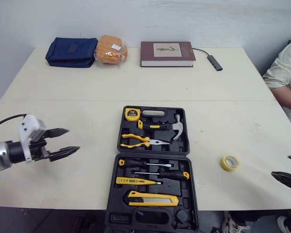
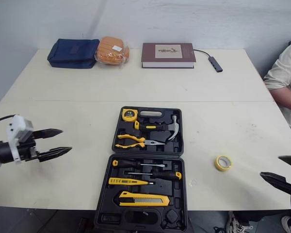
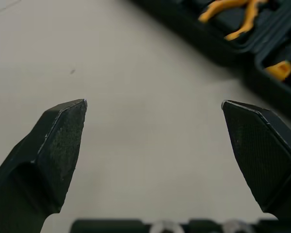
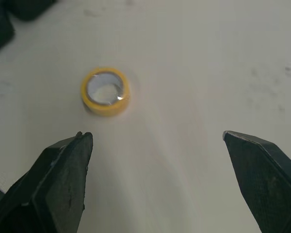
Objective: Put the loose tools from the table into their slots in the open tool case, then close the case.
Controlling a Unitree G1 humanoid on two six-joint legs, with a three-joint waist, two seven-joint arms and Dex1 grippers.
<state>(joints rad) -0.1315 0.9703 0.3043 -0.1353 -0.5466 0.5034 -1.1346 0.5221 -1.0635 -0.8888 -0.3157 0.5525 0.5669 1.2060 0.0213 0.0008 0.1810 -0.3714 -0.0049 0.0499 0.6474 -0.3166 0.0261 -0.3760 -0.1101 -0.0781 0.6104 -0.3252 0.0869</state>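
Left jaws: the black fingers of the left gripper (image 1: 72,139) are being held spread, with nothing between them, over bare white table (image 1: 63,87) well to the left of the case.
Right jaws: the right gripper (image 4: 155,136) is likewise being held wide apart and empty, near the table's front right corner.
Loose tool: a small yellow roll of tape (image 1: 230,162) is being left lying flat on the table, between the right gripper and the case, touching neither.
Case: the black plastic tool case (image 1: 153,153) is being kept open, both halves flat.
Already slotted: a yellow tape measure (image 1: 132,114), a steel-headed hammer (image 1: 173,126), yellow-handled pliers (image 1: 137,141), two black-and-yellow screwdrivers (image 1: 144,164), a yellow tester (image 1: 135,181) and a yellow utility knife (image 1: 153,199) are being held in their recesses.
Progress: the task is being judged nearly finished; only the tape roll is being seen outside the case.
Remaining: the roll is not yet being grasped, its slot cannot be told, and the lid is not yet being closed.
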